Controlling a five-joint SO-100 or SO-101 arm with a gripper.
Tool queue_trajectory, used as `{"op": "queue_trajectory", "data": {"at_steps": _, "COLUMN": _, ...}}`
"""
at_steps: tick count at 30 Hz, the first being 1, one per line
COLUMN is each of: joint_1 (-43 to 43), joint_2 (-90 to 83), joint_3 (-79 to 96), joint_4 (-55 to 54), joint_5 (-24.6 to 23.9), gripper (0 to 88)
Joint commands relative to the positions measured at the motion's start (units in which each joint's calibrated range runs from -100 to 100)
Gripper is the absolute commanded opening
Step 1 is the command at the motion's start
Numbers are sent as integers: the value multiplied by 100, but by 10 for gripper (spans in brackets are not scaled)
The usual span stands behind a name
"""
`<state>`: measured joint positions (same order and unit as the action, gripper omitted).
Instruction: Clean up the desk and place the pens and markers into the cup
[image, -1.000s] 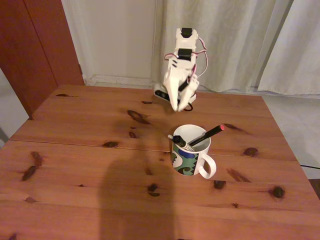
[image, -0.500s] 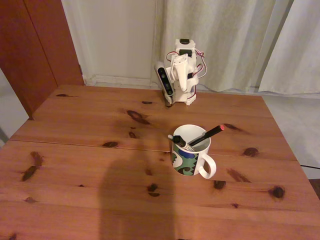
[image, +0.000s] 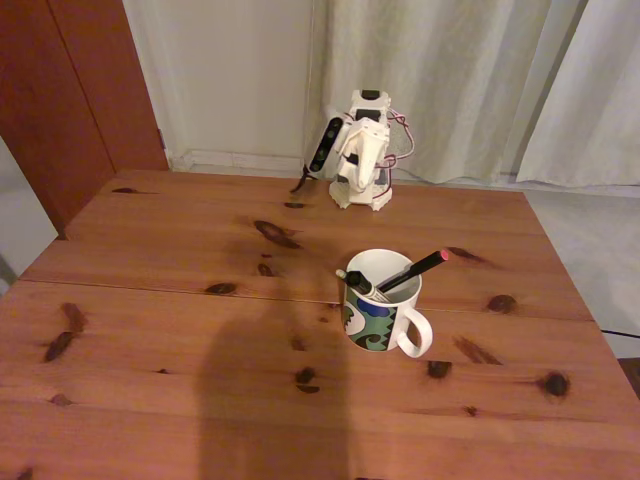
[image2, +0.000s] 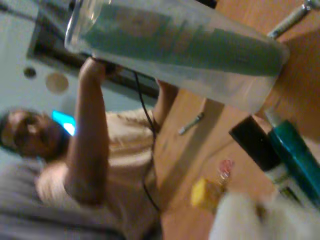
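The arm is folded up at the far edge of the desk (image: 150, 330), gripper (image: 303, 182) pointing nearly level, well above the wood. It's too small and dark to tell if the jaws are apart, and I can't see it holding anything. Compared with half a second ago, the gripper has turned, at about the same height; the cup hasn't moved. There's one cup (image: 380, 318) mid-desk with two sticks poking out: a black-ended marker (image: 357, 281) and a red-tipped black pen (image: 418, 268).
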<state>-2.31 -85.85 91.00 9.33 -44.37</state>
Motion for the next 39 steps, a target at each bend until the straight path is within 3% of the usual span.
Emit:
{"op": "queue_trajectory", "data": {"at_steps": 1, "joint_1": 131, "joint_2": -422, "joint_3": 17, "joint_4": -69, "joint_5": 351, "gripper": 9}}
{"op": "queue_trajectory", "data": {"at_steps": 13, "joint_1": 324, "joint_2": -1217, "joint_3": 296, "joint_4": -77, "joint_5": 1451, "gripper": 9}}
{"op": "queue_trajectory", "data": {"at_steps": 25, "joint_1": 227, "joint_2": -1233, "joint_3": 603, "joint_4": -146, "joint_5": 3143, "gripper": 11}}
{"op": "queue_trajectory", "data": {"at_steps": 39, "joint_1": -1011, "joint_2": -1233, "joint_3": 855, "joint_4": 508, "joint_5": 3232, "gripper": 11}}
